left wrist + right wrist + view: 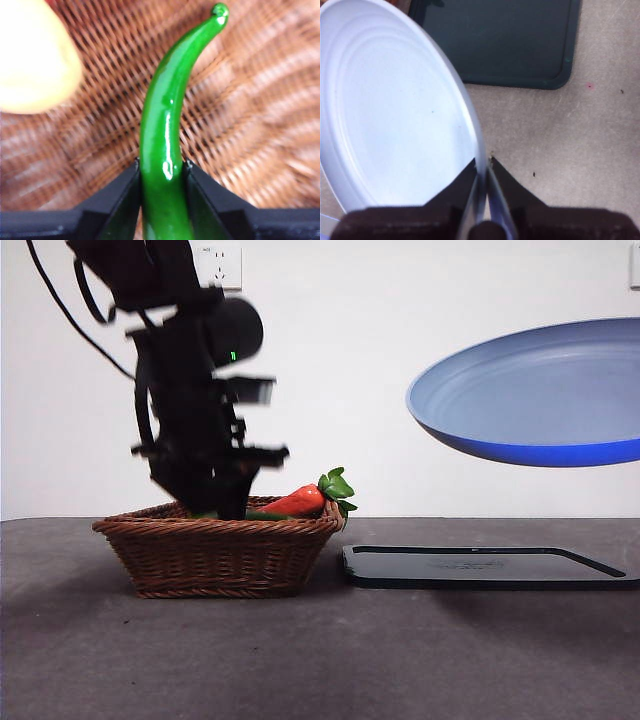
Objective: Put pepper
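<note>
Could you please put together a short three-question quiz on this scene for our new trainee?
1. True or false: the left gripper has its jaws closed on the pepper inside the basket.
2. What does the right gripper hold? A) the blue plate by its rim, in the air; B) the dark tray; C) nothing.
3. Fill in: the red-orange vegetable with green leaves lies in the ____.

Key
1. True: both jaws press the pepper's sides over the wicker floor.
2. A: the plate hangs tilted above the dark tray, which lies flat on the table.
3. Basket, at the end nearest the tray.
</note>
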Action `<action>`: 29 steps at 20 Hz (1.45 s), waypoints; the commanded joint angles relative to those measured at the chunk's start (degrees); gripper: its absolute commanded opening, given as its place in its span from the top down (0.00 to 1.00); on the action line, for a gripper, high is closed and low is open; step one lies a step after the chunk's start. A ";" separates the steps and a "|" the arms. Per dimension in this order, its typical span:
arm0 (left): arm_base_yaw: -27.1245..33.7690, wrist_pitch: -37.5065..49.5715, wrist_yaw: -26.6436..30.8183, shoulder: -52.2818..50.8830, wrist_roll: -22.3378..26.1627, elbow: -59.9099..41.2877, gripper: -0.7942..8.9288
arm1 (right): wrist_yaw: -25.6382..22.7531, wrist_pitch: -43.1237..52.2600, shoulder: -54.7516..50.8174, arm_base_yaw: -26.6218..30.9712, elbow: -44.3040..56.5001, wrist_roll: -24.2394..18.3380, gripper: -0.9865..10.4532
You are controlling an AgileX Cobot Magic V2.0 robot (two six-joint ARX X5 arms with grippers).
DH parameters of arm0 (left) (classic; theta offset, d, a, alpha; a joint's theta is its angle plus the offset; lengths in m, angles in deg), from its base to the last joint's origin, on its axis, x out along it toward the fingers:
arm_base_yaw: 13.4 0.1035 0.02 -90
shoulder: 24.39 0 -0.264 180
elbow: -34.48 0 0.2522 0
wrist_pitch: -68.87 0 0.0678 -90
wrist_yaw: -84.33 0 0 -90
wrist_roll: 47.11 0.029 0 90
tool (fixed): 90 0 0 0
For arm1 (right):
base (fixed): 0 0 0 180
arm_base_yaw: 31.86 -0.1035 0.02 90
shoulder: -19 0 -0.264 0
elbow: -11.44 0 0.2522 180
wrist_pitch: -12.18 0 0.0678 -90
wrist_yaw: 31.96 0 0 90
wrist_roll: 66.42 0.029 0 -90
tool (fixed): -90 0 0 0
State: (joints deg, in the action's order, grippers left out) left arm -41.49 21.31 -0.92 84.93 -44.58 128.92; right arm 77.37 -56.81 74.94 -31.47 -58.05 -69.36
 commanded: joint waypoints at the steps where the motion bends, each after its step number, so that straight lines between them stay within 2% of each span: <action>1: -0.44 -0.87 -0.33 -3.23 0.24 1.16 0.80 | 0.26 0.83 1.07 -0.04 -1.18 0.57 0.91; 4: -0.83 -3.52 -1.53 -9.64 -0.39 1.16 0.80 | 0.33 1.18 3.41 -0.11 -1.18 1.97 0.91; 6: -1.73 -4.72 -6.38 -13.99 -2.34 1.16 0.80 | 1.44 2.78 6.29 -0.31 -1.18 3.76 0.91; 8: -3.30 -4.70 -11.47 -17.29 -4.09 1.16 0.80 | 5.51 5.07 9.92 -1.16 -1.18 6.03 0.91; 11: -7.48 -4.59 -15.43 -18.49 -4.57 1.16 0.80 | 6.25 8.31 15.50 -4.72 -1.18 9.40 0.91; 18: -16.41 -4.20 -15.26 -13.44 -3.80 1.16 0.80 | 6.29 13.18 21.81 -13.14 -1.18 15.04 0.91; 23: -18.10 -3.56 -12.17 -7.74 -3.72 1.14 0.80 | 6.49 12.76 21.79 -13.79 -1.18 15.15 0.91; 27: -18.12 -2.67 -12.22 -6.51 -3.76 1.14 0.80 | 9.70 12.76 21.79 -13.94 -1.18 15.12 0.91; 29: -18.29 -2.29 -12.22 -6.51 -3.78 1.14 0.73 | 10.84 12.76 21.79 -13.97 -1.18 15.12 0.91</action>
State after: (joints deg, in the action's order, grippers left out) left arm -59.02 18.58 -13.31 77.32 -48.63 129.16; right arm 86.37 -44.87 96.18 -45.02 -58.05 -54.41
